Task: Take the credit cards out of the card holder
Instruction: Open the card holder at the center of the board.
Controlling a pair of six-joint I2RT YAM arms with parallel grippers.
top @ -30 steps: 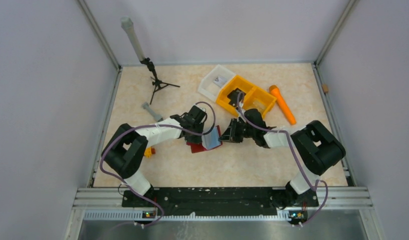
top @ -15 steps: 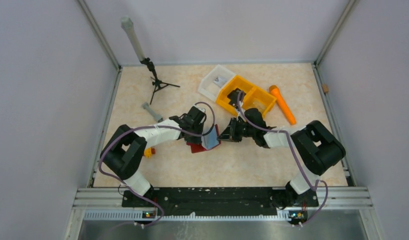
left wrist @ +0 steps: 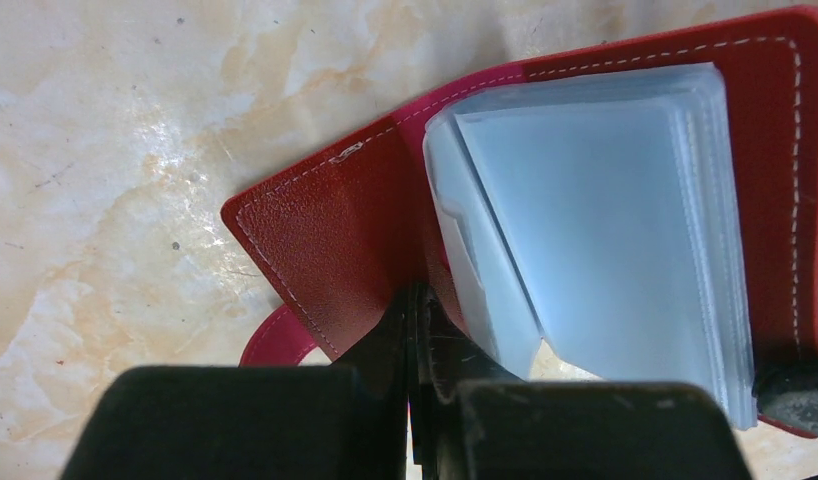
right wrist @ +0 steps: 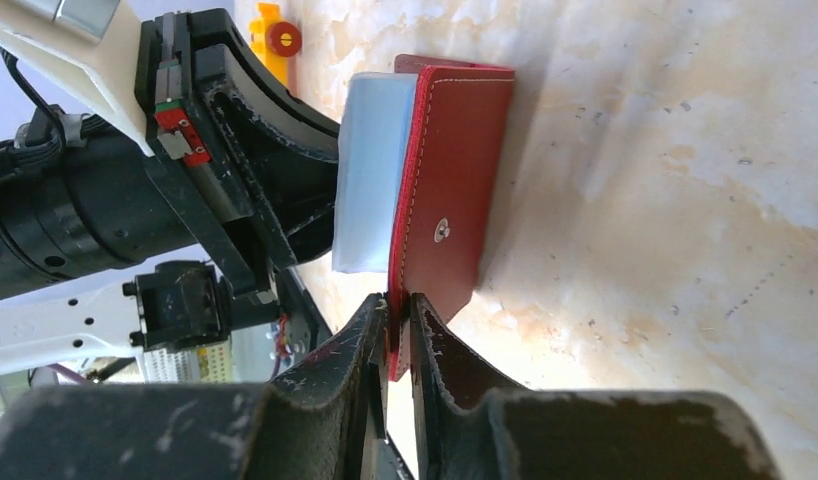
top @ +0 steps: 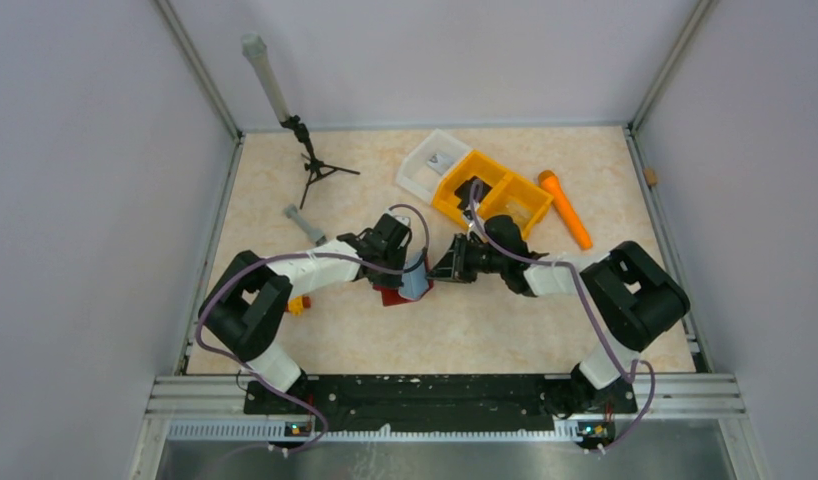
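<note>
With the card holder (left wrist: 335, 230) spread open on the table (top: 505, 320), left gripper (left wrist: 415, 300) clamping 1 cover and right gripper (right wrist: 400, 305) pinching the other, we judge 1 must let go to pull the credit cards from the pale sleeves (left wrist: 605, 250).

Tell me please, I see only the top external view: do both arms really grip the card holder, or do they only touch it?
Observer: In the left wrist view, the left fingers are shut on the card holder, on its red cover near the fold.
Operator: And the right side?
Observer: In the right wrist view, the right fingers pinch the edge of the other flap, the one with the snap button.
Operator: Is any card out?
Observer: No card sticks out of the pale plastic sleeves. Whether they hold cards, I cannot tell.
</note>
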